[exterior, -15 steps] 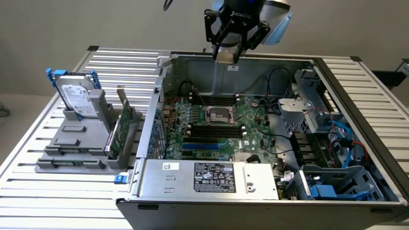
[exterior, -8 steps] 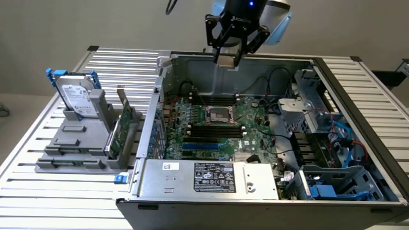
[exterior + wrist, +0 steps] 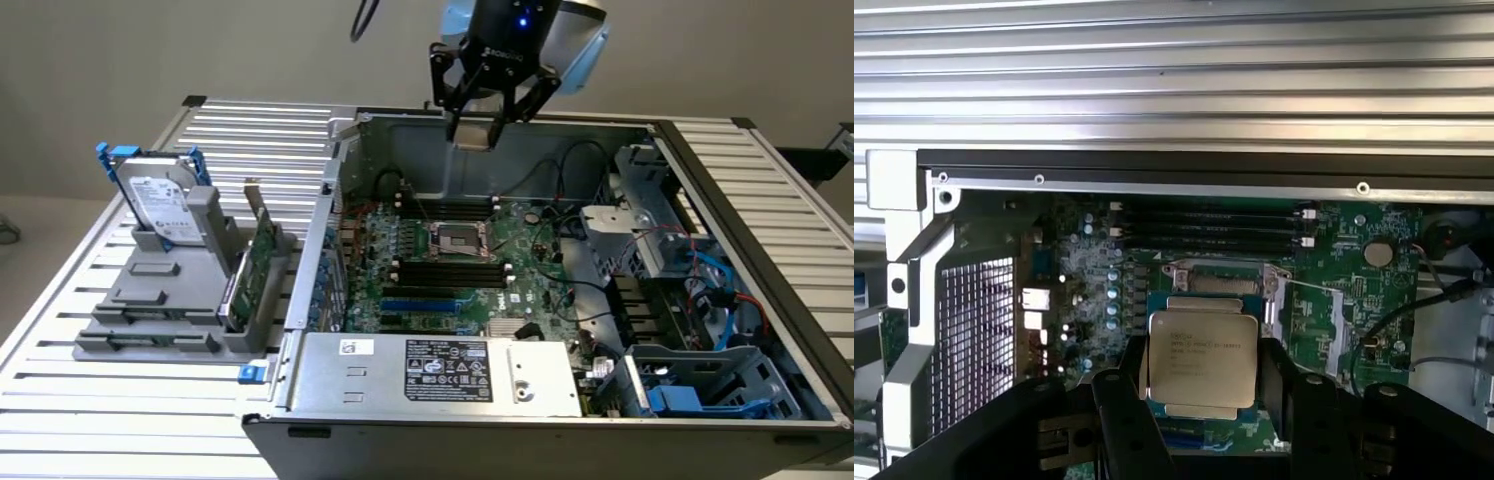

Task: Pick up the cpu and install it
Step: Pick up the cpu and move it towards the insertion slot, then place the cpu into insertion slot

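Clamped between the black fingers (image 3: 1122, 410) of the end effector (image 3: 1204, 395), the cpu (image 3: 1202, 362) hangs level over the open computer case (image 3: 310, 290), above and clear of the motherboard socket (image 3: 1219, 280). It is a small flat square with a matte silver lid bearing faint print and a pale rim. I judge the pick-up done and the carry toward the socket in hand; seating calls for squaring the chip's edges with the socket frame and a gentle, level descent.
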Controlling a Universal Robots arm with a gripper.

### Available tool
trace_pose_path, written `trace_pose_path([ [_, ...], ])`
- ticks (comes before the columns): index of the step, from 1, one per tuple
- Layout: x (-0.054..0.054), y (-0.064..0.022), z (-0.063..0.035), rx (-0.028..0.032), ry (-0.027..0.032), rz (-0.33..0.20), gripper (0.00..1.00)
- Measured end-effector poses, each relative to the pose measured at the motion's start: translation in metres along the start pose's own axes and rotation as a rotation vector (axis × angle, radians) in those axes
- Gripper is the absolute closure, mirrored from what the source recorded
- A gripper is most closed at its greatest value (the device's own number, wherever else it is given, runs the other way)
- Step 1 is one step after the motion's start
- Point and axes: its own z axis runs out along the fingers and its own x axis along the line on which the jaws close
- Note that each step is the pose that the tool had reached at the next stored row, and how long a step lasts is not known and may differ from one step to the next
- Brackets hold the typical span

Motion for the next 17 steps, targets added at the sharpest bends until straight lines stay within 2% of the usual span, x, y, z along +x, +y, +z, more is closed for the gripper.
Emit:
trace_pose_path([
  [2, -0.0006, 0.0001, 0.0031, 0.0000, -0.0001, 0.000, 0.46],
  [17, -0.0009, 0.0001, 0.0030, 0.0001, 0.0001, 0.000, 0.46],
])
